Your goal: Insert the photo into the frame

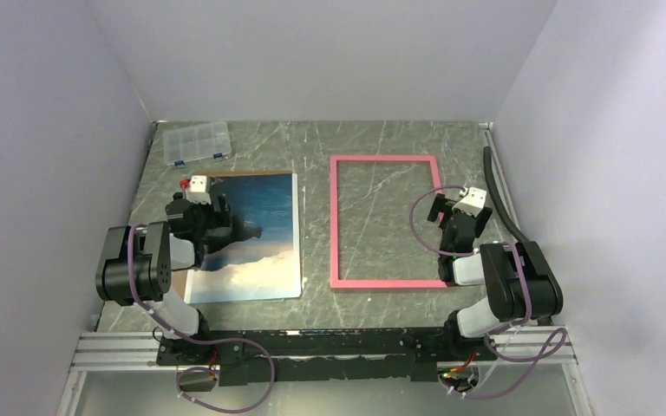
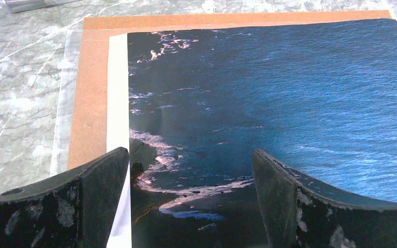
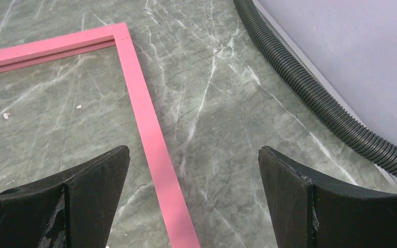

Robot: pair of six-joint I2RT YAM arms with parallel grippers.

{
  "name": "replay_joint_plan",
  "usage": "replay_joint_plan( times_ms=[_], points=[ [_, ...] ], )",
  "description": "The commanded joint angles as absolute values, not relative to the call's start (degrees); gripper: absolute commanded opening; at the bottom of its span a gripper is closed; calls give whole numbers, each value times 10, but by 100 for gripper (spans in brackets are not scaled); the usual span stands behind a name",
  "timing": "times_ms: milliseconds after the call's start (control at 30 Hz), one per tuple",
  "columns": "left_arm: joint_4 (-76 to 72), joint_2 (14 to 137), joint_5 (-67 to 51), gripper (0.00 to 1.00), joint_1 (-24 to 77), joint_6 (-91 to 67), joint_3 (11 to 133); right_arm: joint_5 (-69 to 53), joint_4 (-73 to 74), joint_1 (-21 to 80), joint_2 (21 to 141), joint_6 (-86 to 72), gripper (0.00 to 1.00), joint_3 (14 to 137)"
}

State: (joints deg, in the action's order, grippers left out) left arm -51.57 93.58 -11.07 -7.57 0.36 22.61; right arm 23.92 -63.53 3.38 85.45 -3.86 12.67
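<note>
The photo (image 1: 264,238) of blue sea lies face up on a brown backing board (image 2: 90,103) at the left of the table. My left gripper (image 1: 200,206) hovers open over the photo's (image 2: 269,93) far left part, nothing between its fingers. The pink frame (image 1: 336,225) lies flat to the right, with bare table inside it. My right gripper (image 1: 460,211) stands open above the frame's right side. In the right wrist view that pink bar (image 3: 139,98) runs between the fingers, nearer the left one. The frame's far right corner lies ahead.
A clear plastic compartment box (image 1: 195,143) sits at the back left. A black corrugated hose (image 3: 315,93) runs along the table's right edge beside the wall. White walls close in the table on three sides.
</note>
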Motion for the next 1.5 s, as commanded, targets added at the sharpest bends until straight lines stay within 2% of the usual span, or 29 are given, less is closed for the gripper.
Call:
replay_joint_plan(
  times_ms=[0,400,467,500,633,733,800,900,967,1133,1300,1467],
  points=[
    [-537,936,-107,94,-77,3,231,240,-669,34,852,-34,100,132],
    [-537,935,-110,94,-76,3,231,234,-657,28,850,-41,100,137],
    [-526,926,-144,94,-87,3,235,242,-617,33,826,-46,100,149],
    [-492,914,-153,94,-94,-13,247,260,-602,40,813,-30,100,163],
    [-217,858,-157,94,-102,15,380,340,-298,74,750,-74,100,311],
    [-63,828,-149,93,-106,38,457,260,-190,74,724,-128,100,400],
    [4,814,-148,93,-116,22,499,211,-143,70,728,-250,100,443],
    [130,807,-163,93,-134,4,575,71,-41,55,748,-344,100,521],
    [208,813,-166,93,-140,-23,630,26,8,87,784,-335,100,566],
    [360,851,-159,87,-149,-16,749,205,227,263,897,-289,100,721],
    [435,869,-172,85,-179,-34,805,268,279,367,964,-293,100,764],
    [469,865,-176,83,-192,-37,818,285,318,413,1033,-306,100,802]
  ],
)
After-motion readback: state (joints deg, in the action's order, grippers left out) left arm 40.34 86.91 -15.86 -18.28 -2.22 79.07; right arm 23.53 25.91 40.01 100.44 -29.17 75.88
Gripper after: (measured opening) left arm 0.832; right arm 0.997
